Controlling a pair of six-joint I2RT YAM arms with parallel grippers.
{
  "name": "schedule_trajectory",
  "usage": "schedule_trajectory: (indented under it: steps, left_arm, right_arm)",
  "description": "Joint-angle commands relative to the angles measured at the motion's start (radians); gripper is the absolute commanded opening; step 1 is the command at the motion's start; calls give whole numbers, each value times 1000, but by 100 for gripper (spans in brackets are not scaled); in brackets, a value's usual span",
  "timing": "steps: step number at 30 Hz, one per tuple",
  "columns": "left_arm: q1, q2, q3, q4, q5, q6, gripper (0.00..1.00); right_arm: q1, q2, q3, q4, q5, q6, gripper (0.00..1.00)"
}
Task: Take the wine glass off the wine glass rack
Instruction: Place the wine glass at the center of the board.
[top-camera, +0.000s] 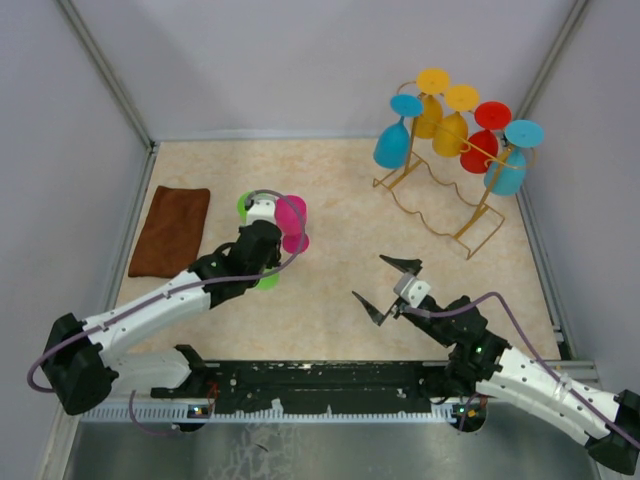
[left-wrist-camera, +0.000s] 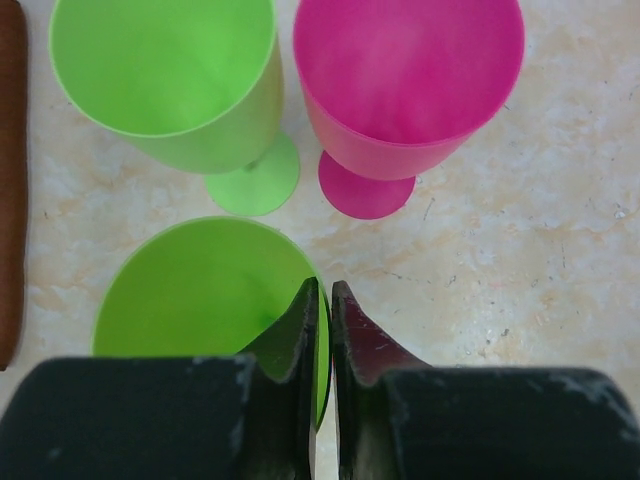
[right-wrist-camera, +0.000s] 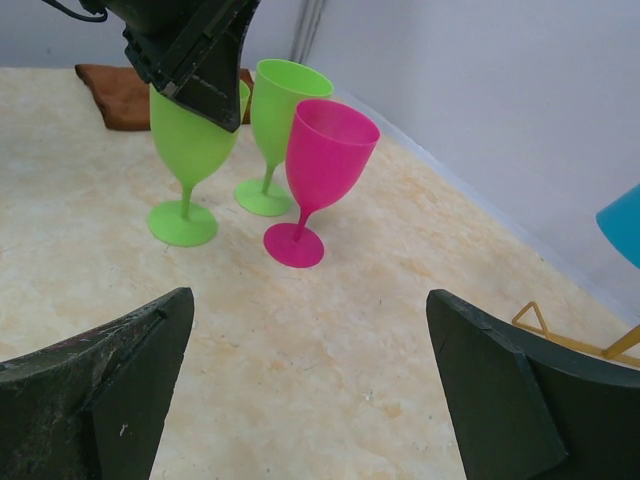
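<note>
The left jaws stand almost together astride the rim of the near green wine glass (left-wrist-camera: 200, 300). One of the fingers (left-wrist-camera: 290, 345) is inside the bowl and the other is outside, with a thin slit between them. Whether they press the rim or only straddle it cannot be told. This glass is off the rack and stands upright on the table (top-camera: 330, 180), its foot flat on the surface in the right wrist view.

Just beyond it stand a second green wine glass (left-wrist-camera: 165, 70) and a pink wine glass (left-wrist-camera: 410, 80). Both are upright and just beside each other, their feet apart. A brown cloth (top-camera: 170, 230) lies flat on the table to the left of these three glasses, near the left wall.

The right jaws are spread wide with nothing between them. They are held over bare table right of the middle, and the two dark fingers frame a view toward the three standing glasses.

The wine glass rack (top-camera: 480, 215), a golden wire stand with wavy rails, stands toward the far right corner of the table, well apart from both arms. Five glasses hang on it with their feet up: two blue wine glasses (top-camera: 390, 148) at its ends, and between them two yellow wine glasses (top-camera: 450, 135) and one red wine glass (top-camera: 480, 150). One gold corner of the rack and a blue rim show at the right edge of the right wrist view.
</note>
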Motion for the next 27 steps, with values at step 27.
schedule_trajectory:
  steps: [27]
  left_arm:
    - [116,-11,-29,131,95,64,0]
  right_arm:
    - [0,39,-3,56,21,14,99]
